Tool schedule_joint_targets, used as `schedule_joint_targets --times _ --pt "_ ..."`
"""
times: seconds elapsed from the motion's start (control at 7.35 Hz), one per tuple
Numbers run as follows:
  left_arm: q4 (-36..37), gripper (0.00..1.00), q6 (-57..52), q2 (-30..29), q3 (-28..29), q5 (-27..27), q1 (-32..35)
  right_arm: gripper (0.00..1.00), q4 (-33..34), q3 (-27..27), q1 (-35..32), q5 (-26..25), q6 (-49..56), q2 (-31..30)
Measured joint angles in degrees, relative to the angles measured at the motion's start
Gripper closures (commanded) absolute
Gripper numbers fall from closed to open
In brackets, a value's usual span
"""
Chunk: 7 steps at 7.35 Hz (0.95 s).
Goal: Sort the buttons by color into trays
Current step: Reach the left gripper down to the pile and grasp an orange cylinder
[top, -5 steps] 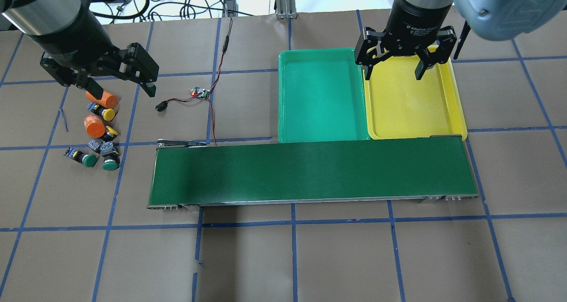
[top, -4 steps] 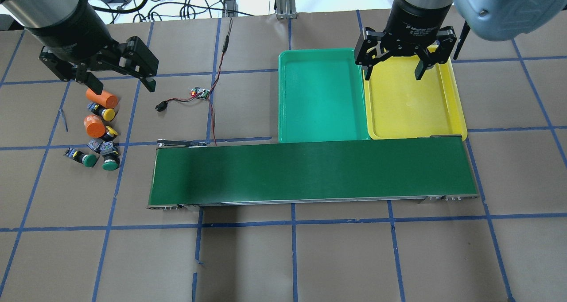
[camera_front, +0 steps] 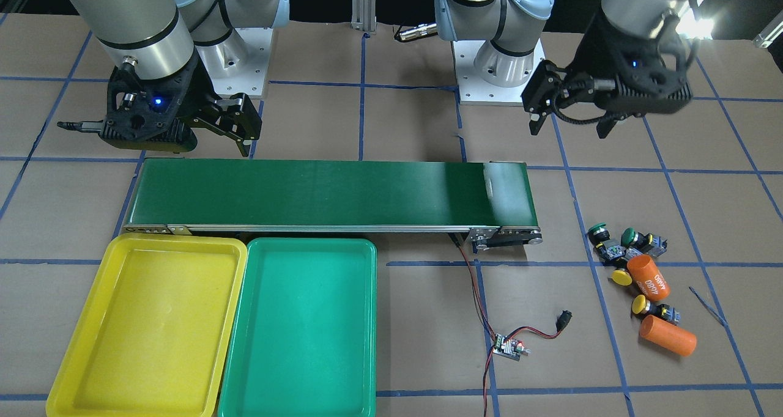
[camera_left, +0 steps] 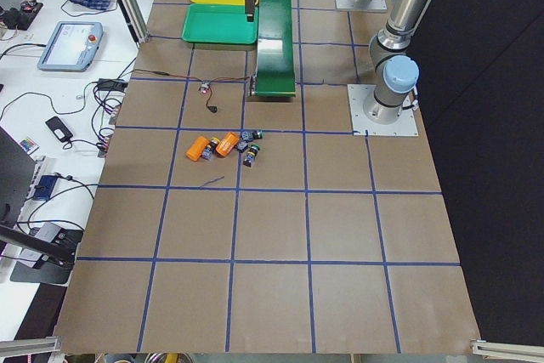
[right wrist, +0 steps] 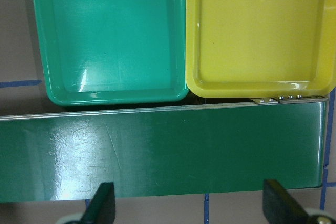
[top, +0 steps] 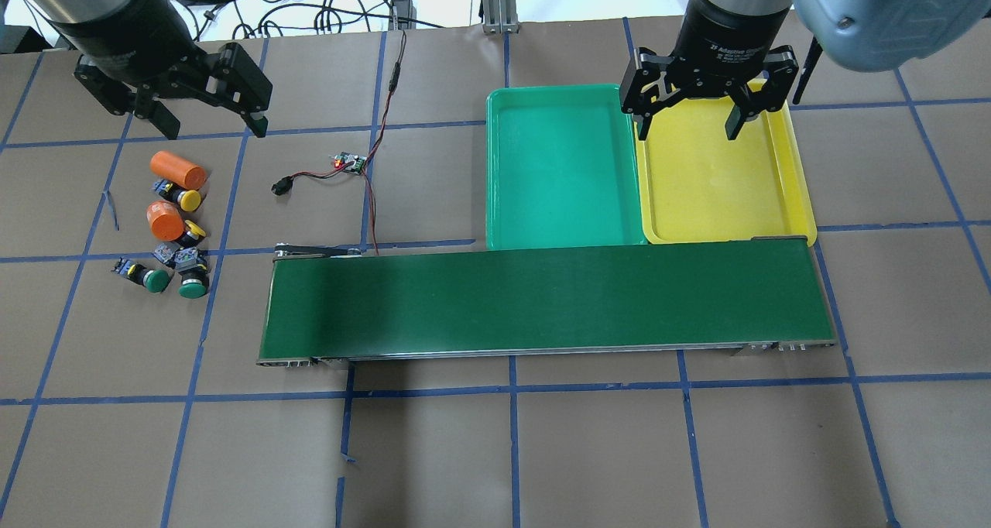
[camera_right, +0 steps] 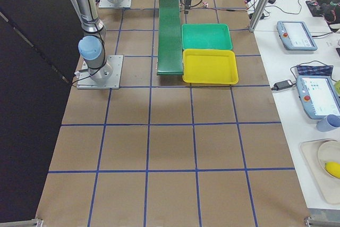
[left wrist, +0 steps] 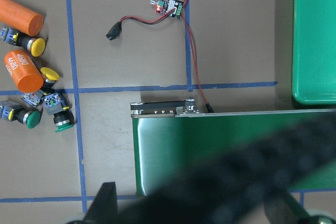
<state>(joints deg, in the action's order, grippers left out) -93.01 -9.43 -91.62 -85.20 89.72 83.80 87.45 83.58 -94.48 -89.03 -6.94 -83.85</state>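
Left hand (top: 213, 125) and right hand (top: 687, 129) were wide open and empty. Four buttons (top: 188, 199) lay on the desk (top: 464, 450), crowded against orange cylinders (top: 178, 170). Probable fault: the fingers would catch a cylinder or a neighbouring button.

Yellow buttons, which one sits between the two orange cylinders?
The yellow button farther from the belt; the other yellow button lies past the cylinder nearer it.

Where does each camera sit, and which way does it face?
Overhead: behind the bases, looking forward, down; left gripper, right gripper.
Front-facing: across the table, facing both bases.
Exterior left: table's left end, looking along; left base.
Exterior right: opposite end; right base.
Left wrist: down on buttons, conveyor; left fingertips.
Right wrist: down on trays; right fingertips.
All show the conveyor.
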Motion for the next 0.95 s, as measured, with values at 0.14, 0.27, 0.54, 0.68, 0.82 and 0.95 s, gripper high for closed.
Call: schedule_joint_targets --times 0.14,0.27,0.54,0.68,0.82,0.95 --pt "0.3 0.0 -5.0 -1.6 -0.8 0.0 -4.1 0.0 0.0 0.0 0.0 0.0 0.0 0.0" --pt "1.6 0.0 -10.1 -3.7 -1.3 0.0 -8.8 0.0 0.0 0.0 0.0 0.0 0.0 0.0" --pt "8.2 0.0 -16.4 -9.8 -1.5 0.0 -14.7 0.0 0.0 0.0 0.0 0.0 0.0 0.0" --pt "10.9 0.0 -20.5 -12.9 -1.6 0.0 -16.5 0.0 0.0 0.0 0.0 -0.1 0.0 0.0" --pt "12.6 0.0 -26.1 -15.3 -1.6 -0.2 -18.8 0.0 0.0 0.0 0.0 -0.1 0.0 0.0" --pt "15.0 0.0 -30.4 -17.4 -1.6 -0.4 -20.7 0.0 0.0 0.0 -0.1 -0.1 0.0 0.0"
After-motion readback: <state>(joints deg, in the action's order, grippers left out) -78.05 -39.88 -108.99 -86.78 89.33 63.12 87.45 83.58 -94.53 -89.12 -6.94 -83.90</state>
